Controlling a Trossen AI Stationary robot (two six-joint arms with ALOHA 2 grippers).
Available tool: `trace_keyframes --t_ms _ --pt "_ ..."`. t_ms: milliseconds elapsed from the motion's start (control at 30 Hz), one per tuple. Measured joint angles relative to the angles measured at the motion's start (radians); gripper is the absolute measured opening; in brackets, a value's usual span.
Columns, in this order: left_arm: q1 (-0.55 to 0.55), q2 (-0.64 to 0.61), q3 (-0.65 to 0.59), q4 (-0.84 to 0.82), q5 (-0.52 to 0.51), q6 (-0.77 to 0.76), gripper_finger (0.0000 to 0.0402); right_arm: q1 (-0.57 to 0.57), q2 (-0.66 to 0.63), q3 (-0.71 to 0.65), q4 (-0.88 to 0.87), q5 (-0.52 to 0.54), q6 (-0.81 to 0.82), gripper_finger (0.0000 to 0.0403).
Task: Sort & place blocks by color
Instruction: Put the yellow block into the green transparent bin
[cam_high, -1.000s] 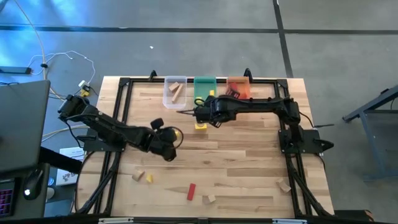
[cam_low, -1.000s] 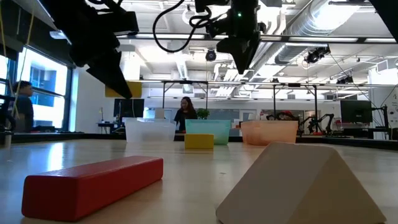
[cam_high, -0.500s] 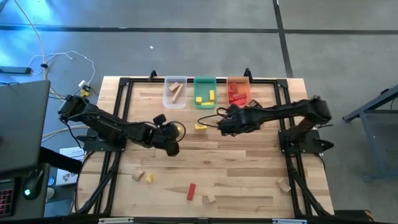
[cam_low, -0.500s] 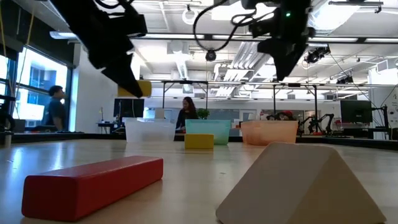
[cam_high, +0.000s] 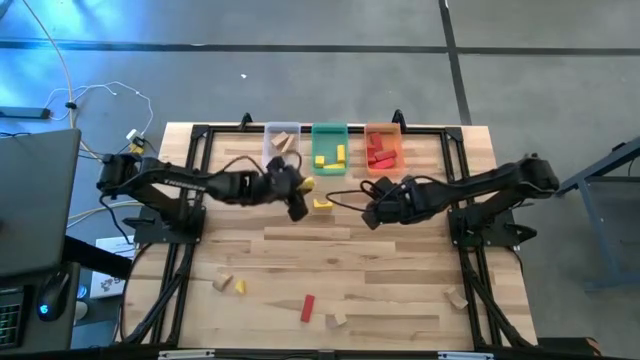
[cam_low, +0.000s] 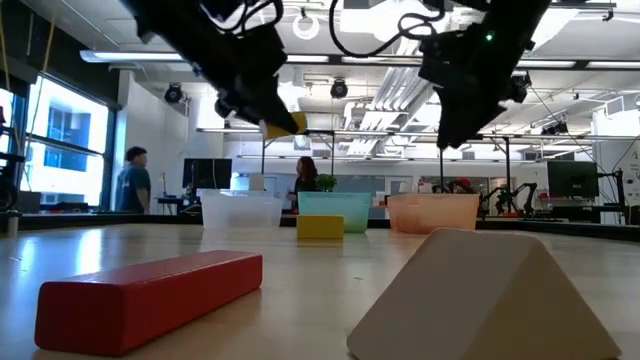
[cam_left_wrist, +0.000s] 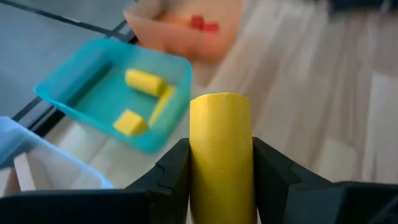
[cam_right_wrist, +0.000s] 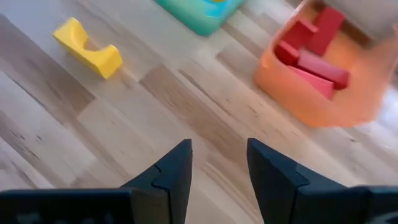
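My left gripper is shut on a yellow cylinder block and hangs above the table, just in front of the green bin. That bin holds yellow blocks. My right gripper is open with nothing between its fingers. It hangs above bare wood in front of the orange bin, which holds red blocks. A yellow arch block lies on the table between the two grippers. The clear bin holds tan blocks. My left gripper pinches the yellow cylinder's curved sides between its two fingers. The cylinder lies along the fingers, and its free end sticks out past their tips. The fingers slant down toward the bins. The cylinder is lifted clear of the table.
Loose blocks lie near the table's front edge: a red bar, tan pieces and a small yellow one. A black frame rims the tabletop. People stand in the room beyond the table.
My left gripper has carried the yellow cylinder from the table's middle toward the far edge and the right, up to the green bin, turning as it went. My right gripper has drawn back from the green bin toward the table's right edge and sunk lower.
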Motion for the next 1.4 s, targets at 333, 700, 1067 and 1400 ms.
trace_keyframes --t_ms 333,700,1067,1400 --pt "0.199 0.0 0.0 0.148 0.154 -0.001 0.0111 -0.001 0.006 -0.052 0.231 0.004 -0.006 0.0138" --pt "0.337 0.014 0.0 0.345 0.229 0.006 0.0109 -0.001 0.007 -0.052 0.395 0.01 -0.117 0.0138" --pt "0.393 0.166 0.03 0.476 0.308 0.007 0.0114 -0.001 0.007 -0.052 0.398 0.035 -0.117 0.0138" --pt "0.415 0.363 0.126 0.458 0.366 0.007 0.0116 0.006 0.007 -0.052 0.397 0.021 -0.117 0.0138"
